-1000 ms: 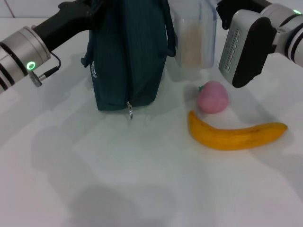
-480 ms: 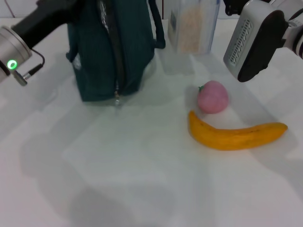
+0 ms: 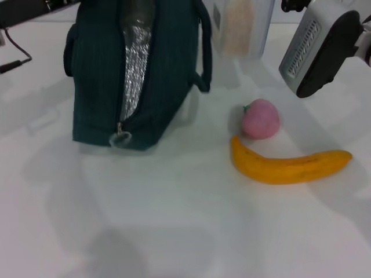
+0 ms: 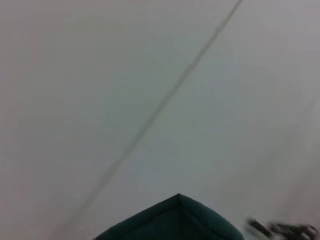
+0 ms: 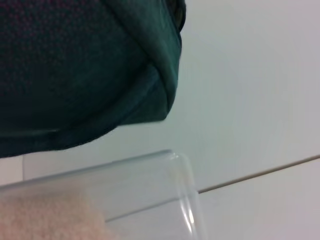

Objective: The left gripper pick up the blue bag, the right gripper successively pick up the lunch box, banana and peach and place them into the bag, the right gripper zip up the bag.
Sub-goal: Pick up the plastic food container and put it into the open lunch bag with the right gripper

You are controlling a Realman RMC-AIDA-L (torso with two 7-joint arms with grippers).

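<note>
The blue bag (image 3: 136, 75) stands left of centre in the head view, its zip open along the side facing me, with silver lining (image 3: 136, 55) showing. My left arm (image 3: 35, 7) reaches its top from the upper left corner; that gripper is past the frame edge. A corner of the bag (image 4: 175, 220) shows in the left wrist view. The clear lunch box (image 3: 240, 26) is held up by my right gripper behind the bag to the right, and shows again (image 5: 100, 200) under the bag (image 5: 75, 65) in the right wrist view. The pink peach (image 3: 260, 119) and yellow banana (image 3: 290, 165) lie on the table. My right arm (image 3: 319, 49) hangs right of the lunch box, fingers out of frame.
The white table (image 3: 174, 231) runs wide and flat in front of the bag and fruit. A dark seam line (image 4: 165, 100) crosses the white surface in the left wrist view.
The bag has shifted left and nearer, turning so its open zip and lining face me. My left arm rose toward the top edge. My right arm drifted slightly up and right.
</note>
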